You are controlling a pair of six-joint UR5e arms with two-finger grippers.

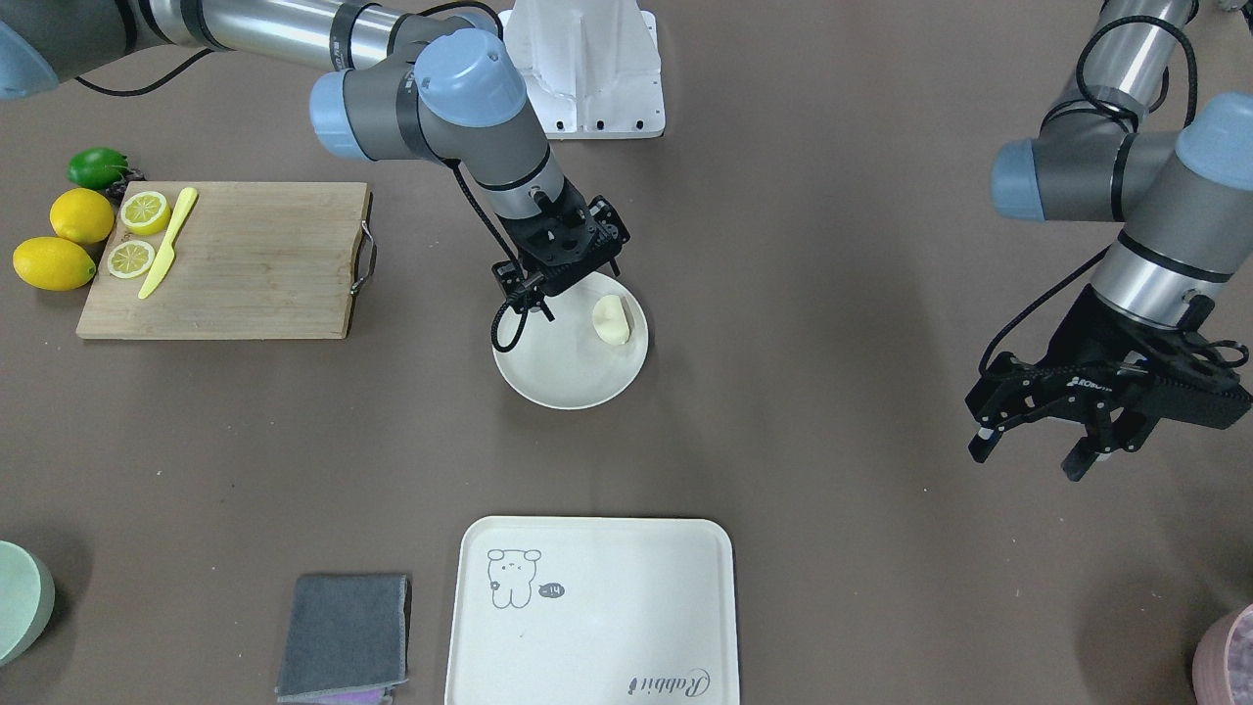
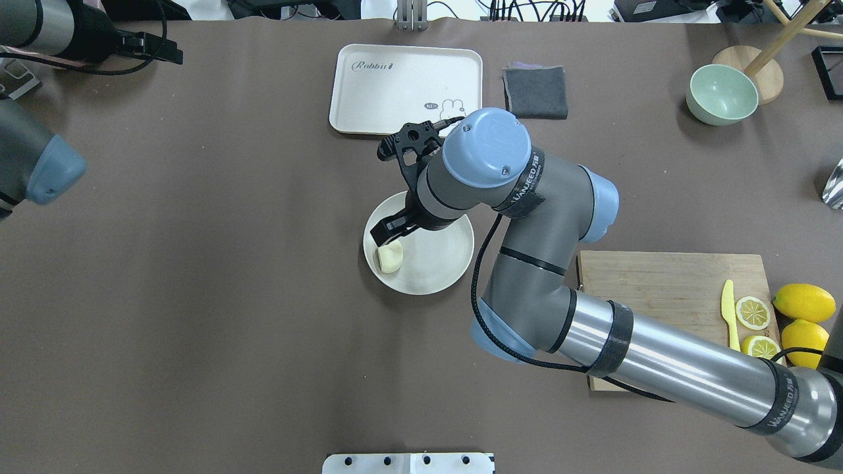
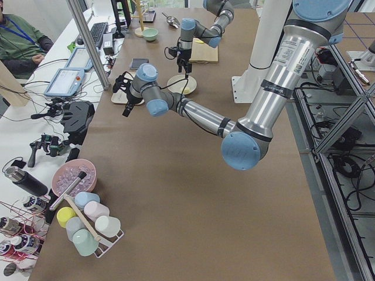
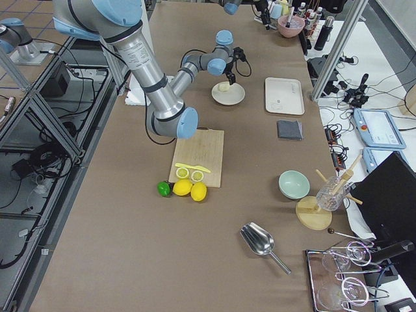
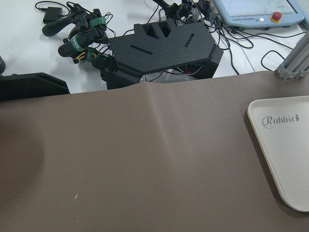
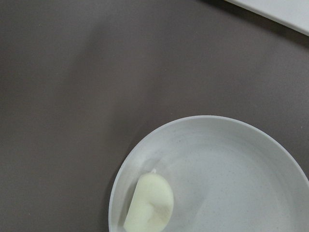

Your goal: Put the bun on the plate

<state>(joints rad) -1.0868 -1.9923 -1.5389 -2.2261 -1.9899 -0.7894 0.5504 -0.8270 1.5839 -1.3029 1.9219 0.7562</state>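
Overhead exterior view, going left to right: the left fingers (image 1: 1082, 460) hang over the worktop (image 2: 197, 296), well apart from everything else. They're spread open with nothing between them. In the middle sits the plate (image 2: 441, 276), and the bun (image 2: 389, 257) is lying on it, up against the rim on the plate's left side. The right fingers (image 2: 388, 230) hover over the plate just beside the bun. They look parted and aren't gripping anything. Further right there's a cutting board (image 2: 658, 283) with a yellow knife (image 2: 728, 313) and lemon halves (image 2: 753, 312) on it, and whole lemons (image 2: 803, 301) right next to it.
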